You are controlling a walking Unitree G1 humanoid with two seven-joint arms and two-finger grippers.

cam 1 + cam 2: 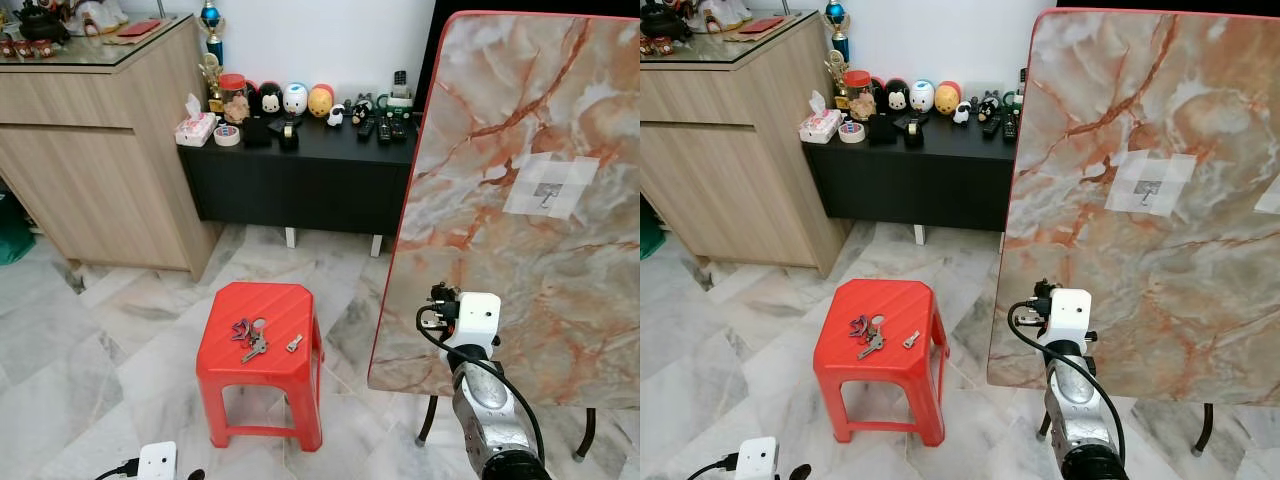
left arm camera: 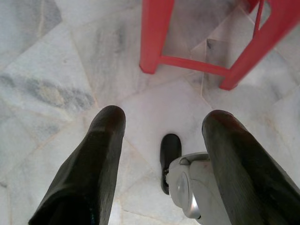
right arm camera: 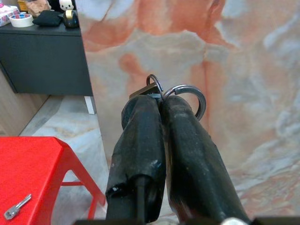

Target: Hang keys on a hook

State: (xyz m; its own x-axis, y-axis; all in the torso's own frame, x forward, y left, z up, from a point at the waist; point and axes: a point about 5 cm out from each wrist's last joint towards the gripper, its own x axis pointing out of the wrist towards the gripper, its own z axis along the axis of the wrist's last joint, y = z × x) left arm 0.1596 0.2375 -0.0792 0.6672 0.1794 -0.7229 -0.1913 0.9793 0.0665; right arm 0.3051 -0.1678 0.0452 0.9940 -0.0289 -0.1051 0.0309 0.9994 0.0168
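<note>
While my left gripper (image 2: 161, 136) hangs w/ fingers spread nr the floor, my right gripper (image 3: 161, 101) pinches key rings (image 3: 180, 93) facing the marble board (image 1: 520, 200).

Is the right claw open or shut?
Shut: the right claw has both black fingers pressed together, pinching a silver key ring.

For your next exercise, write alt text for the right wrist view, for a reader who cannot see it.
The right gripper has its two black fingers pinched shut on a key ring, held up before an upright marble-patterned board. Lower down stands a red stool with a single loose key on its seat, and a black cabinet behind.
</note>
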